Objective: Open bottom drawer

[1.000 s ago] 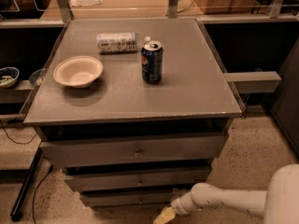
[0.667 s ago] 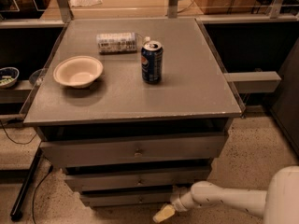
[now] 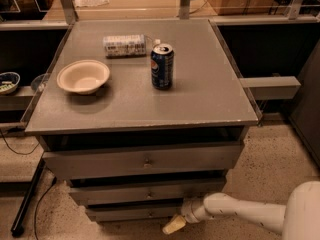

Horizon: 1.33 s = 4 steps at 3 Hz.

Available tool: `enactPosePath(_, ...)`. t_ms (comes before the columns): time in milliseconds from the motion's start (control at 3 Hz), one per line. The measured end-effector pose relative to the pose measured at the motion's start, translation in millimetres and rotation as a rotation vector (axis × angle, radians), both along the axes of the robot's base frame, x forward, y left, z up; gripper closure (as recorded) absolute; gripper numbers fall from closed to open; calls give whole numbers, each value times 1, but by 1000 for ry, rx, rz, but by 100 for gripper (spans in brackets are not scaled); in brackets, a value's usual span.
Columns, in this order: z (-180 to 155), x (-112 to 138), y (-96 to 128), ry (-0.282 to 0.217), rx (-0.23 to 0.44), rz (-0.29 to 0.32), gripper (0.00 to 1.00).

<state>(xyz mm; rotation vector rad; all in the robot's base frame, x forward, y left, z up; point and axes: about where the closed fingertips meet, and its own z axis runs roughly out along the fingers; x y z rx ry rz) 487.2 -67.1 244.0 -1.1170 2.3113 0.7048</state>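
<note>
At bottom centre, the pale gripper (image 3: 174, 225), open or closed I couldn't tell, sat beside the slim grey bottom drawer (image 3: 117, 214); it could miss the tiny knob (image 3: 149, 214).

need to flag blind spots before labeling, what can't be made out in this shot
- Camera view: the gripper sits low by the right end of the bottom drawer; whether they touch is unclear.
- The arm is cut off by the bottom and right edges.
- The label on the lying package is too small to read.
</note>
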Motion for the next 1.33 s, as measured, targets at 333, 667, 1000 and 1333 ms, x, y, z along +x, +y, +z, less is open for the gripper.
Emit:
enactPosePath(333,-1,0,0,0,0,0,0)
enactPosePath(667,-19,-1,3,34,2,7,0)
enactPosePath(1000,-32,-4,7,67,9,17,0)
enactPosePath(1333,-31,-3,7,61,9,14,0)
